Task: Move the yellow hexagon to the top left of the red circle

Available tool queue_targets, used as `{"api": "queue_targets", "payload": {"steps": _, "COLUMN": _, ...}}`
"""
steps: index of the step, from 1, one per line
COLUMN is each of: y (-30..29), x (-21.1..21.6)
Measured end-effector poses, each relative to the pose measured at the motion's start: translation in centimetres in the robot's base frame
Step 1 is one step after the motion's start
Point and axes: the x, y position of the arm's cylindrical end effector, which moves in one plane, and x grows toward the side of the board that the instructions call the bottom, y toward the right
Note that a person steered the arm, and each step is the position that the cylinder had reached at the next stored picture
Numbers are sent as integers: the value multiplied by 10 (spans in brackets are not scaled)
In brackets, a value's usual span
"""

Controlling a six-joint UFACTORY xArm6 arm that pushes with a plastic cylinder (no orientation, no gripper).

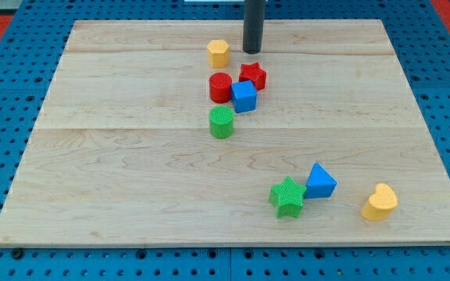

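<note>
Wooden board (116,195) with our tip (252,51) near the upper centre of the frame. The yellow hexagon (218,53) lies just left of our tip, apart from it, and just above the red circle (220,87), slightly to its left. We judge the placement nearly complete: the hexagon already sits above the circle, and a short leftward push from its right side would settle it at the upper left. We carry no fingers, only a rod; it holds nothing and touches no block. Beside the circle cluster a red star (252,75) and blue cube (244,97); a green cylinder (222,122) stands below.
</note>
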Motion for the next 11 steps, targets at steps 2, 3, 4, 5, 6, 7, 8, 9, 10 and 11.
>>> {"api": "queue_targets", "payload": {"steps": 2, "y": -73, "x": 0}}
{"api": "queue_targets", "payload": {"steps": 3, "y": -79, "x": 19}}
{"api": "queue_targets", "payload": {"steps": 4, "y": -80, "x": 19}}
{"api": "queue_targets", "payload": {"steps": 5, "y": -148, "x": 12}}
{"api": "queue_targets", "payload": {"steps": 6, "y": -153, "x": 9}}
{"api": "queue_targets", "payload": {"steps": 7, "y": -105, "x": 30}}
{"api": "queue_targets", "payload": {"steps": 8, "y": -80, "x": 34}}
{"api": "queue_targets", "payload": {"steps": 9, "y": -103, "x": 31}}
{"api": "queue_targets", "payload": {"steps": 10, "y": -110, "x": 46}}
{"api": "queue_targets", "payload": {"steps": 11, "y": -107, "x": 56}}
